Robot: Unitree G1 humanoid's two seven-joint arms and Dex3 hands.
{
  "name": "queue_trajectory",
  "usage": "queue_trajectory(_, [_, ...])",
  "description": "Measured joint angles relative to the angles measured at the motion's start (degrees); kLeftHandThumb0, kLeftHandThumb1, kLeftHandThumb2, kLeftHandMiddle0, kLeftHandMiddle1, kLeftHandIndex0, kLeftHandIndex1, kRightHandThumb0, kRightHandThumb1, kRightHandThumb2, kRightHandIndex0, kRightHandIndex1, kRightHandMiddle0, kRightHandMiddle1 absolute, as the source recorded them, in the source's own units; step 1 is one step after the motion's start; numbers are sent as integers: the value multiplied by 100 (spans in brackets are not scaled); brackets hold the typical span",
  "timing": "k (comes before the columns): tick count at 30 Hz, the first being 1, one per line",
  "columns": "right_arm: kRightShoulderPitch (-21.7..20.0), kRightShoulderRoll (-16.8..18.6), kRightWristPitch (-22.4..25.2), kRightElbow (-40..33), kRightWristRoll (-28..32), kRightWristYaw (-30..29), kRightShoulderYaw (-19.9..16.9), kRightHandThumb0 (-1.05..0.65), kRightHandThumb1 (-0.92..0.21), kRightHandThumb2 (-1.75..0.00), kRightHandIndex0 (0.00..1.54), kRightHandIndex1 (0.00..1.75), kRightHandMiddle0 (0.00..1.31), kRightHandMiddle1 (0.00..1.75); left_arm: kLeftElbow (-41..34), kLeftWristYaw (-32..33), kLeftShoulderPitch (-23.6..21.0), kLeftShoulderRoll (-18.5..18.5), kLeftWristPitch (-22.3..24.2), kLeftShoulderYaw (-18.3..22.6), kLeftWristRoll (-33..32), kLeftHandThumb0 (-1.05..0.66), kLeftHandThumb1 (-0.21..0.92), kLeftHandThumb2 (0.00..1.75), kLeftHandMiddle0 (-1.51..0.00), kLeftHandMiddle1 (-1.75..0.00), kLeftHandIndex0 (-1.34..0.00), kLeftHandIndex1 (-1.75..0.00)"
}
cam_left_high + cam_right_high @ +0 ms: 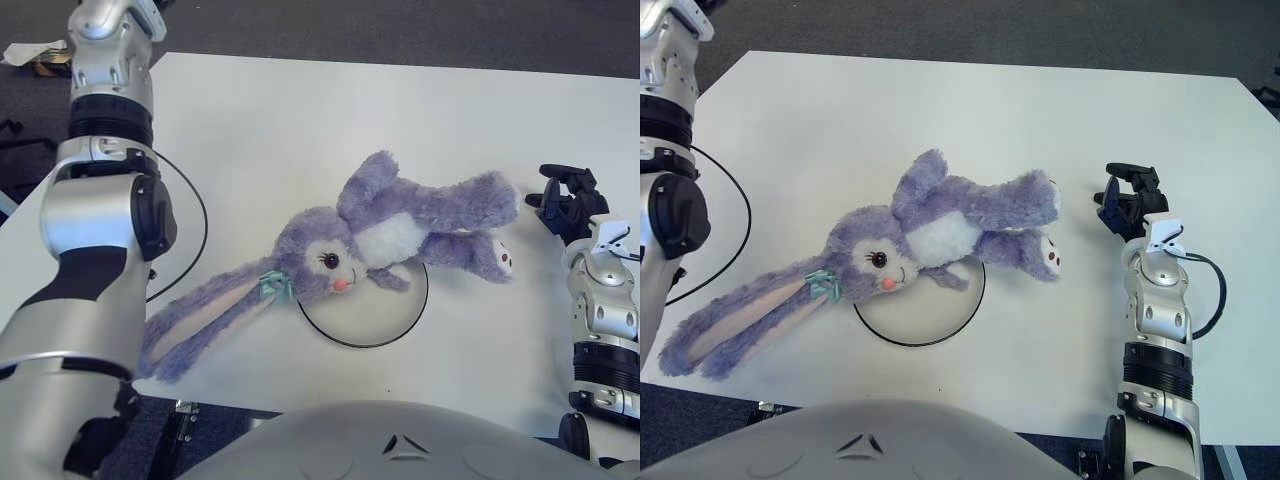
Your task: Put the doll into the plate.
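Left arm [95, 250]: stacked cylindrical segments in brushed silver metal, separated by black ribbed rings and a large round black joint cap at the side. Lower forearm section black, then silver again. A thin black cable [190, 215] loops out from the arm in a wide arc.

Right arm [1157, 330]: slimmer column of silver segments with visible screw heads and round recesses, black ribbed collar lower down. A small white tab sticks out near the wrist. A thin black cable [1215, 295] curves off its right side.

Right hand [1127, 200]: matt black, blocky fingers.

Torso [400, 440]: smooth grey shell along the bottom edge, with small dark triangular marks at centre.
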Motion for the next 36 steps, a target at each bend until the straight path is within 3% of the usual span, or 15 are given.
queue_trajectory(6, [-8, 0, 15, -1, 1, -23, 2, -61, -92, -89, 24, 121, 0, 115, -312, 52, 241, -227, 115, 31, -59, -1, 56, 97, -43, -155, -36, -175])
queue_trajectory(15, [-35, 13, 20, -2, 1, -74, 67, -61, -92, -89, 23, 122, 0, 115, -259, 128, 723, -752, -10, -10, -45, -1, 53, 102, -45, -160, -33, -175])
queue_trajectory(23, [-46, 63, -8, -2, -2, -140, 134, -61, -92, -88, 24, 122, 0, 117, -699, 246, 1840, -1188, -185, -163, -2, -1, 60, 96, -41, -165, -25, -175])
queue_trajectory(25, [-54, 80, -7, -3, -2, -176, 154, -60, -92, -88, 24, 122, 0, 117, -711, 246, 2007, -1311, -69, -206, -2, -1, 60, 95, -41, -164, -25, -175])
queue_trajectory(32, [-72, 189, -5, -63, -4, -269, 248, -59, -92, -88, 24, 121, 0, 118, -1735, 214, 2545, -1529, 1072, -441, -75, -1, 59, 94, -45, -158, -27, -175])
queue_trajectory(36, [-90, 240, -30, -50, -21, -345, 274, -57, -92, -88, 25, 122, 0, 122, -2093, 153, 2705, -1607, 1363, -470, -193, -1, 56, 98, -48, -158, -28, -175])
